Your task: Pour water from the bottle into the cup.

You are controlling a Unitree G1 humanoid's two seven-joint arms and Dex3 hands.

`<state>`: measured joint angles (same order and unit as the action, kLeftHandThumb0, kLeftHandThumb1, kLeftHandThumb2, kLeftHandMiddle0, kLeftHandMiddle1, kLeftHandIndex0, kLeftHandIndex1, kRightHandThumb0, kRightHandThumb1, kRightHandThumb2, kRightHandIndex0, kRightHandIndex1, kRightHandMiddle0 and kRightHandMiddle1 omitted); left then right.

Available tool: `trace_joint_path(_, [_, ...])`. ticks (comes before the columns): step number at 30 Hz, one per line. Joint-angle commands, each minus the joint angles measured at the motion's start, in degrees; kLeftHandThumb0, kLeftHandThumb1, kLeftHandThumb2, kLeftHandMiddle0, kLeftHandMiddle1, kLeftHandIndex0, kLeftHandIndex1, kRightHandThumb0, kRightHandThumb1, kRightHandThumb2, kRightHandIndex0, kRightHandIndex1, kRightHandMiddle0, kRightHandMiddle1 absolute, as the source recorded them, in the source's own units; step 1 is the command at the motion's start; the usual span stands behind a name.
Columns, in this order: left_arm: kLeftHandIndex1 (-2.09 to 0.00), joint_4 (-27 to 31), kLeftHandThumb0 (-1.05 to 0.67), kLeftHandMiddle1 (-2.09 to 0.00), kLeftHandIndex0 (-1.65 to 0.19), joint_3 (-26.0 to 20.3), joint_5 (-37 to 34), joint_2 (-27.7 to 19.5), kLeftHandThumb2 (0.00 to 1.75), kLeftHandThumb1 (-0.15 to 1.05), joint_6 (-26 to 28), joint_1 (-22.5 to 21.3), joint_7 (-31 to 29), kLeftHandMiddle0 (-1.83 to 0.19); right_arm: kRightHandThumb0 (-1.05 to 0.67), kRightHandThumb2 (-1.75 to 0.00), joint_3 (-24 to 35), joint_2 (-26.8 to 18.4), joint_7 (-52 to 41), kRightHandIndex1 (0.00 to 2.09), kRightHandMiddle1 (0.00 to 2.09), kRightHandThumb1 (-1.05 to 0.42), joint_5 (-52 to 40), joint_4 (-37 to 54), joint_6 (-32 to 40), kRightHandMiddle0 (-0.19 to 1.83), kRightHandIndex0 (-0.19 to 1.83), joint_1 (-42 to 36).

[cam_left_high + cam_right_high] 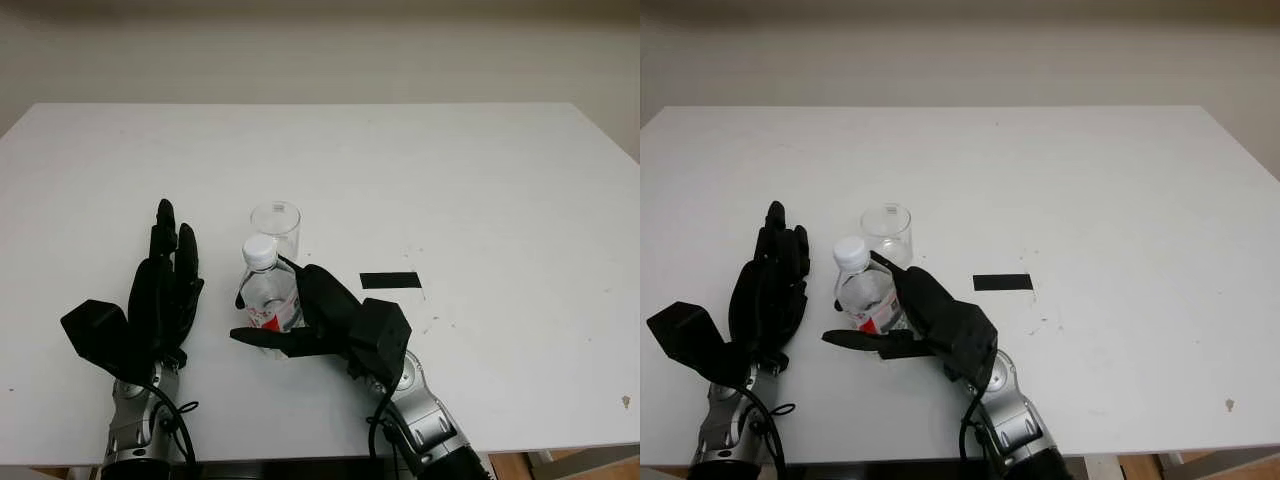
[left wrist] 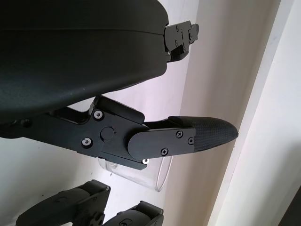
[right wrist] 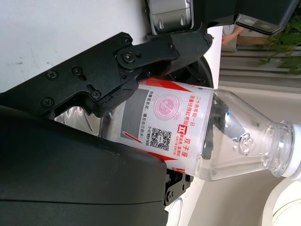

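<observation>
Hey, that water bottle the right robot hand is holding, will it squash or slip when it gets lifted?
The water bottle looks like thin clear plastic, so it may dent under the right robot hand. Its white cap is on, so it shouldn't spill. The paper label probably aids grip.

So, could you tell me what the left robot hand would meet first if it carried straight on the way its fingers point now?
Probably nothing: the left robot hand, open, points toward the table's far edge, passing left of the cup and the bottle held by the right robot hand. Depth is uncertain.
</observation>
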<state>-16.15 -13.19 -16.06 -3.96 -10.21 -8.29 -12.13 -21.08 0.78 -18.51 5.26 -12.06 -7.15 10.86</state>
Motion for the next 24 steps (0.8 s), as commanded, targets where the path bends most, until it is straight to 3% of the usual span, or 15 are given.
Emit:
trace_joint_path(1, [-0.06, -1.63, -0.76, -0.05, 0.17, -0.22, -0.39, 0.29, 0.46, 1.05, 0.94, 1.95, -0.07, 0.18, -0.49, -0.48, 0.14, 0.2, -0.05, 2.09, 2.09, -1.05, -0.27, 1.61, -1.03, 1.2, 1.56, -0.24])
trace_joint_path(4, [-0.06, -1.73, -0.75, -0.05, 0.17, -0.36, -0.46, 0.09, 0.46, 1.05, 1.01, 1.84, -0.11, 0.18, -0.48, -0.48, 1.23, 0.24, -0.93, 2.09, 2.09, -1.05, -2.34, 2.37, -2.97, 1.18, 1.53, -0.23])
trace_joint_path(8, [-0.06, -2.09, -0.74, -0.06, 0.17, -0.66, -0.84, -0.18, 0.45, 1.05, 1.09, 1.49, -0.45, 0.18, -0.47, -0.48, 3.49, -0.96, -2.25, 2.09, 2.09, -1.05, -5.35, 9.5, 1.07, 1.11, 1.46, -0.05])
trace_joint_path(15, [-0.05, -2.37, -0.75, -0.05, 0.18, -0.46, -0.19, -0.45, 0.45, 1.05, 1.21, 1.07, -0.64, 0.18, -0.44, -0.46, 10.91, -4.5, -3.01, 2.09, 2.09, -1.05, -11.45, 20.8, 4.96, 1.1, 1.53, 1.24])
trace_joint_path(24, [-0.05, -3.07, -0.75, -0.05, 0.18, -0.22, 0.46, -0.56, 0.48, 1.05, 0.88, 0.57, -0.67, 0.19, -0.42, -0.47, 16.94, -9.48, -2.79, 2.09, 2.09, -1.05, -13.97, 27.09, 8.6, 1.17, 1.58, 3.62])
